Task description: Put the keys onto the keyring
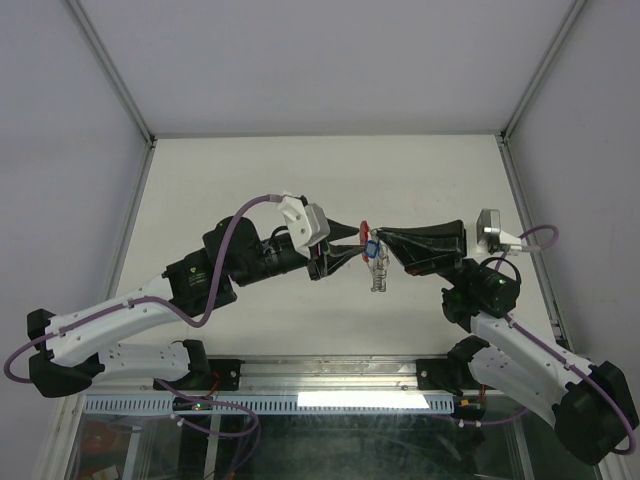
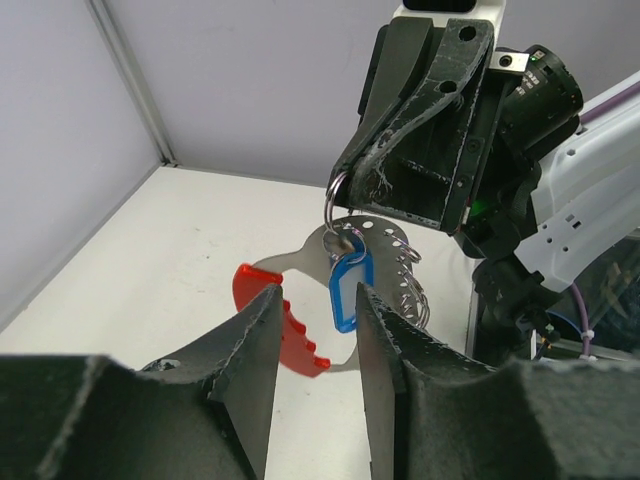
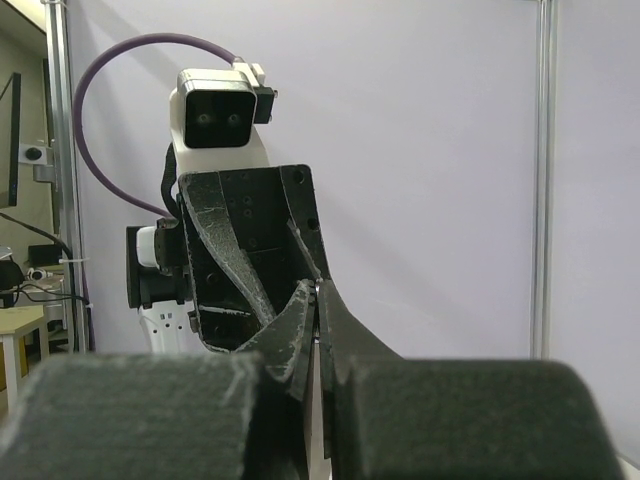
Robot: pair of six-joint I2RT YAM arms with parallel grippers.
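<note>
The keyring hangs in the air between my two grippers. Its curved red tab joins a silvery ring and a dangling chain. The blue-headed key hangs from the ring. My right gripper is shut on the ring from the right; in its own wrist view a thin metal edge shows between its fingers. My left gripper is open, its jaws either side of the blue key, the left finger just in front of the red tab. From the top I see the tab, the blue key and the chain. The yellow-headed key is out of view.
The white table lies below, with grey walls and metal frame posts around it. The left gripper and the right gripper meet nose to nose above the table's middle. A metal rail runs along the near edge.
</note>
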